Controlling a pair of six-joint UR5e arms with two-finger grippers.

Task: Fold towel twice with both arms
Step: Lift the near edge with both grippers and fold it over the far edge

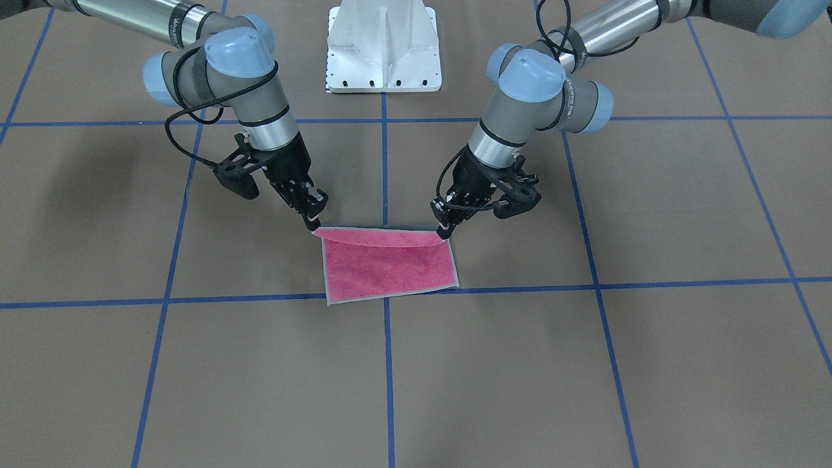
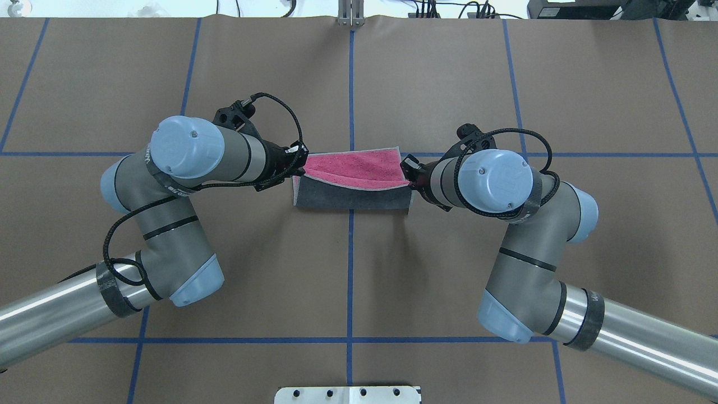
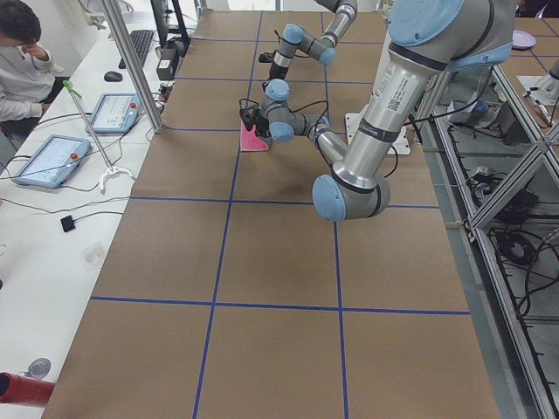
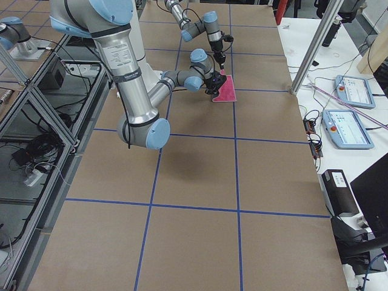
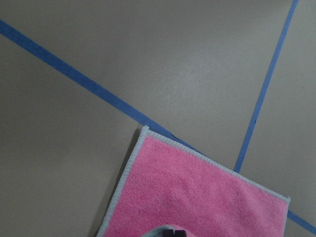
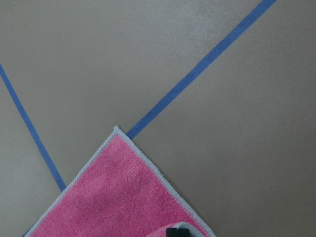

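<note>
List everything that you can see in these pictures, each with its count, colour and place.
towel: one, pink with dark grey underside, mid-table at a tape crossing, robot-side edge lifted.
table: one, brown, marked with a grid of blue tape lines.
pedestal base: one, white, on the robot's side of the table.
screen pendants: two, grey-blue, on the white side bench in the exterior left view.
person: one, white shirt, seated at that bench.
arms: two, silver-grey with light blue caps; left arm, right arm.
tools: two, black; left tool and right tool each shut on a lifted towel corner.
</note>
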